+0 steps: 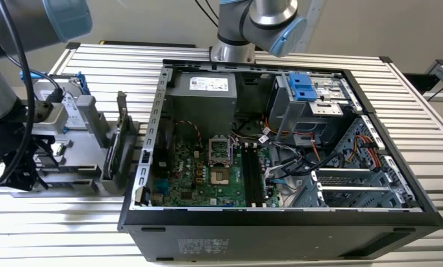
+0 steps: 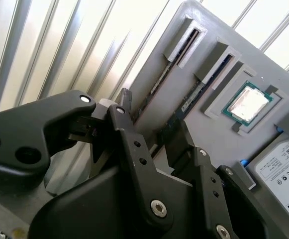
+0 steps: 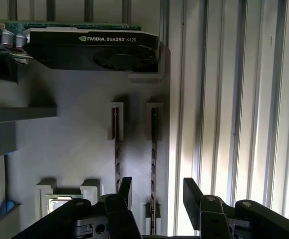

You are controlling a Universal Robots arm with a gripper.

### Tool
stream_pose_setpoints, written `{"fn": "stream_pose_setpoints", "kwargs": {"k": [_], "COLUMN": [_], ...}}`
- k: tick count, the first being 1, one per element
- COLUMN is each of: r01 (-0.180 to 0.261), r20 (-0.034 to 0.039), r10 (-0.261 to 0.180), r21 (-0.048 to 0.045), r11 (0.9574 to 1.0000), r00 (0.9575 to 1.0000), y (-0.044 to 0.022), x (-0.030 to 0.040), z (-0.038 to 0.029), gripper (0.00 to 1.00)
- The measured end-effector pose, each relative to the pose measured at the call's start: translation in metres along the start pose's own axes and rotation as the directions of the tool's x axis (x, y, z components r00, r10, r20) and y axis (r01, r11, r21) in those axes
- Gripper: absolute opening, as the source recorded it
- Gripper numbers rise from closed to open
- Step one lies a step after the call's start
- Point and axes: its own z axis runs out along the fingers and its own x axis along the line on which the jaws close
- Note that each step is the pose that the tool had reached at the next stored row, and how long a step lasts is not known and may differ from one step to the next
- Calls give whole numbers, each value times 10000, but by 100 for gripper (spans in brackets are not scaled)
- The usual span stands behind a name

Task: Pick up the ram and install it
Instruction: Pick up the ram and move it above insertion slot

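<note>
- Could knock the second ram stick (image 3: 117,149) if closed off-centre; stands just beside the inner finger (image 3: 126,188) in the first wrist view.
- Could scrape or jam on the slot walls of the grey parts holder (image 3: 74,144) if brought down askew; judged to leave little room on either side of the ram (image 3: 154,144).
- Could end up gripping near one end instead of the middle; likely then to tip the ram in the jaws and spoil any lining-up with the black memory slots (image 1: 255,178) on the motherboard (image 1: 199,172).
- Could flex or crack so thin a board under a skewed squeeze; judged fragile along its row of chips.
- Finds the ram on its long edge in the holder's outer slot, nearest the slatted tabletop (image 3: 224,99); not yet lifted, and outside the open computer case (image 1: 281,233).
- Shows the gripper (image 3: 159,188) aimed down at the holder; jaws spread, one on each side of the ram, pinching nothing; no contact to be made out.
- Has the arm (image 1: 6,83) folded out to the exterior view's left, wrist low over the holder, beside the case rather than in it.
- Shares the holder with a graphics card (image 3: 92,50), a processor (image 2: 246,104) and a hard drive (image 2: 283,169).
</note>
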Motion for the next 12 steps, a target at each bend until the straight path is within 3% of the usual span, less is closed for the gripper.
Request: {"fn": "stream_pose_setpoints", "kwargs": {"k": [12], "r01": [0], "r20": [-1], "r10": [0], "r21": [-1], "r11": [10000], "r00": [10000], "y": [1], "x": [0], "z": [40], "gripper": [100]}}
